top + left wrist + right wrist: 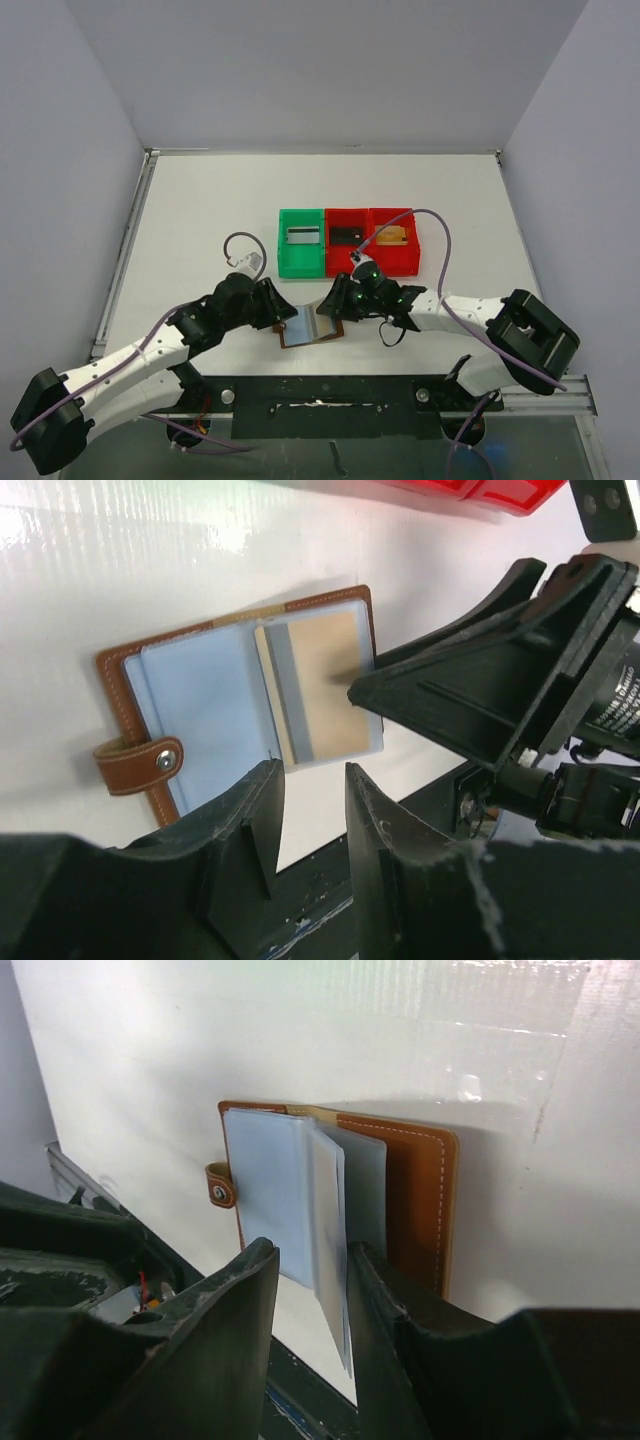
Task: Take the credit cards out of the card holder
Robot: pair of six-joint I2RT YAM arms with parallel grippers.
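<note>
- The left gripper [312,798] has its two black fingers spread a little. Only bare white tabletop and the black rail at the table's front edge show in the gap, and nothing is pinched.
- The right gripper [312,1260] is also partly spread. A clear plastic sleeve leaf [335,1230] stands on edge between its fingers, close against one of them and not squeezed from both sides.
- In the left wrist view, one black right-gripper fingertip [365,688] touches the far edge of the sleeve page.
- The small brown leather folding card holder [200,710] lies open and flat on the table between the two grippers. Its pale blue sleeves face up and its snap strap [135,765] hangs loose at one side.
- A thin tan-and-grey card [315,685] sits inside the clear sleeve, still in the holder.
- The white table [200,220] carries everything.
- Beyond the holder stand a green plastic bin [301,213] and two red plastic bins [347,270] [395,270] in a row, touching side to side. Each has a flat item inside.
</note>
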